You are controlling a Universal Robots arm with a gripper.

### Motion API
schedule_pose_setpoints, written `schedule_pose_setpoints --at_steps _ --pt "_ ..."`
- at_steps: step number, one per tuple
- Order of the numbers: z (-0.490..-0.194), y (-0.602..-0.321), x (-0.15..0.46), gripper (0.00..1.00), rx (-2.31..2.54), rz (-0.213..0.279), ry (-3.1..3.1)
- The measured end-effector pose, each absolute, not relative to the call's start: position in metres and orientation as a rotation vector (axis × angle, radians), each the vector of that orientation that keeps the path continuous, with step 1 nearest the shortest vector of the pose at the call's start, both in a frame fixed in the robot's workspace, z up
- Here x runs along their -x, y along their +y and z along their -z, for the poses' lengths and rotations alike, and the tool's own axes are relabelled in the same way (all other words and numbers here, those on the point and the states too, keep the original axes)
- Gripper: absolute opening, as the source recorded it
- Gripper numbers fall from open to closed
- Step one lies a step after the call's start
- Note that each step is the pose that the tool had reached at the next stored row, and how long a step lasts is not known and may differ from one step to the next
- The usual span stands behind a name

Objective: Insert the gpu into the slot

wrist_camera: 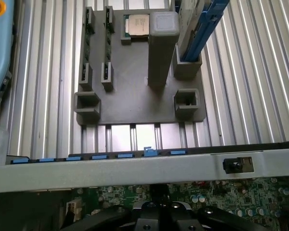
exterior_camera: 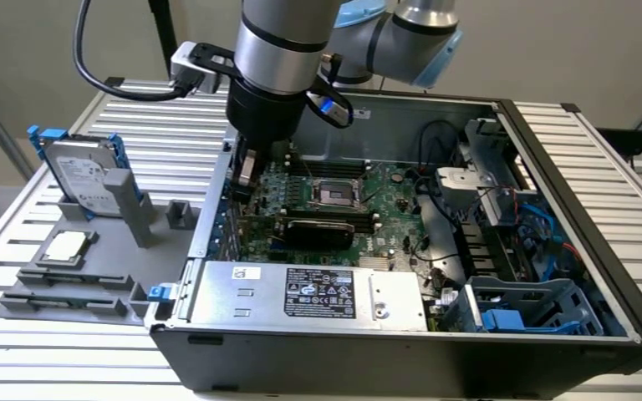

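Jaws closed above the motherboard (exterior_camera: 354, 200); gpu (exterior_camera: 318, 227) stands just beside them.

One open computer case (exterior_camera: 544, 251); one green motherboard (exterior_camera: 394, 200) inside it; one black gpu (exterior_camera: 318, 227) standing on edge on that board; one square silver CPU socket (exterior_camera: 334, 194); one silver labelled power-supply box (exterior_camera: 310, 294); one blue drive cage (exterior_camera: 527, 309); one grey fixture plate (wrist_camera: 135, 82) on the slatted table (wrist_camera: 250, 82); one loose processor chip (wrist_camera: 136, 24); one hard drive (exterior_camera: 81, 175) standing in a blue bracket; one robot arm (exterior_camera: 287, 50).
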State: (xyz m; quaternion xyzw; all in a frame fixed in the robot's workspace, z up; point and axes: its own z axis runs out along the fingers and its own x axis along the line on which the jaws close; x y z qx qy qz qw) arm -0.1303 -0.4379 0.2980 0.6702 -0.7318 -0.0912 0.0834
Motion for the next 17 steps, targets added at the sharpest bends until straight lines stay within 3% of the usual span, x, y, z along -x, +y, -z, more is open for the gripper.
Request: schedule_pose_setpoints --at_steps 17 --pt "-0.2959 -0.4379 0.131 0.11 -1.993 0.272 -2.196"
